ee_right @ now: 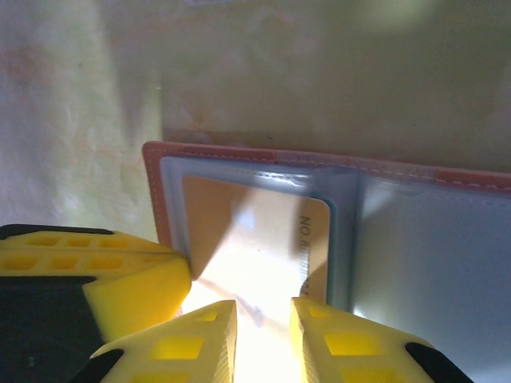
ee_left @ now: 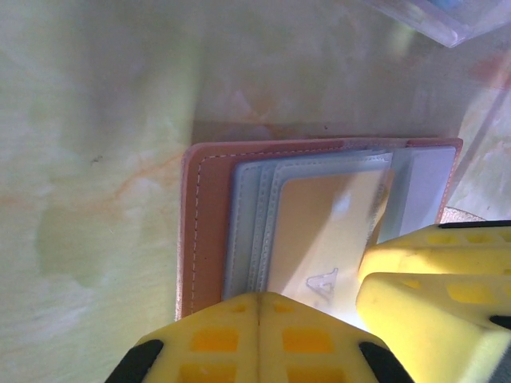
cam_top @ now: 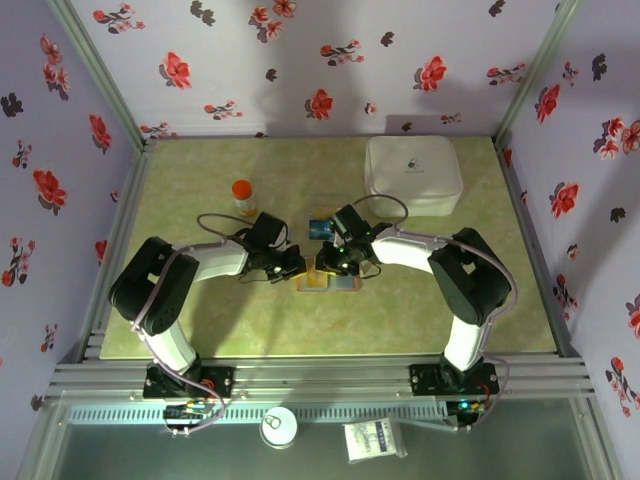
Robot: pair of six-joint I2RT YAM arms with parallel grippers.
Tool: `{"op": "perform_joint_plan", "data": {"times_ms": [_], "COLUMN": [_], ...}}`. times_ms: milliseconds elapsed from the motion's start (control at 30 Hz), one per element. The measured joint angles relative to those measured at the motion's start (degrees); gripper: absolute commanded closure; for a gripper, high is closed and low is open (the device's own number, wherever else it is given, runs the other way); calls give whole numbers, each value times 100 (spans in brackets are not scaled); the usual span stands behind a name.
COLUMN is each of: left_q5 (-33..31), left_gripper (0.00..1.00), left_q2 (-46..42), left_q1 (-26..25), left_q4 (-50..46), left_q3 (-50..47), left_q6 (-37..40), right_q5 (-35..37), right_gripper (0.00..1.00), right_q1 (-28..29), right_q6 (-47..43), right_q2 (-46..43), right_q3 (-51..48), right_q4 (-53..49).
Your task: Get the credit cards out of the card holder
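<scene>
- We see the card holder (cam_top: 328, 279) (ee_left: 209, 231) (ee_right: 160, 187) lying open and flat near the middle of the desk (cam_top: 200, 320), directly between the two claws.
- Its tan rim frames grey-blue sleeves. In the left wrist view these sleeves overlap one another like pages.
- An orange-yellow card (ee_left: 319, 227) (ee_right: 255, 231) sits inside one of the clear sleeves. Printed lettering shows along one of its edges, and strong glare washes out part of its face.
- A teal card (cam_top: 320, 228) lies in a clear plastic box just beyond the holder, out of any sleeve.
- The left claw (cam_top: 292, 265) (ee_left: 259, 307) is closed, with its yellow fingertips pressed together at the near edge of the holder, over the sleeves. We cannot tell whether anything is pinched between them.
- The right claw (cam_top: 338, 262) (ee_right: 263, 313) has its jaws slightly parted. The narrow gap between them sits over the end of the orange-yellow card, and glare hides whether the fingers touch it.
- The two claws are right beside each other at the holder, each one's yellow fingers showing in the other's wrist view.
- A small orange bottle (cam_top: 243, 196) stands upright on the desk to the left of the holder and farther back.
- A big white box (cam_top: 413, 173) with rounded corners rests at the far right of the desk, well apart from the holder.
- Pale walls with red flower prints enclose the desk on three sides.
</scene>
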Motion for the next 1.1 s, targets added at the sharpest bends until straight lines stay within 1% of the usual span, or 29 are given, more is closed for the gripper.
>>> {"op": "perform_joint_plan", "data": {"times_ms": [667, 933, 1100], "left_q5": [-4, -7, -9], "left_gripper": [97, 97, 97], "left_q2": [-9, -105, -107], "left_q1": [0, -17, -116], "left_q4": [-11, -256, -367], "left_q3": [-2, 7, 129], "left_q6": [0, 2, 2], "right_q5": [343, 341, 339], "right_gripper": [74, 74, 74], "right_q1": [0, 0, -13], "right_q6": [-149, -149, -149], "right_q2": [-136, -376, -420], "right_q3": [-2, -66, -133], "right_q4": [-297, -297, -295]}}
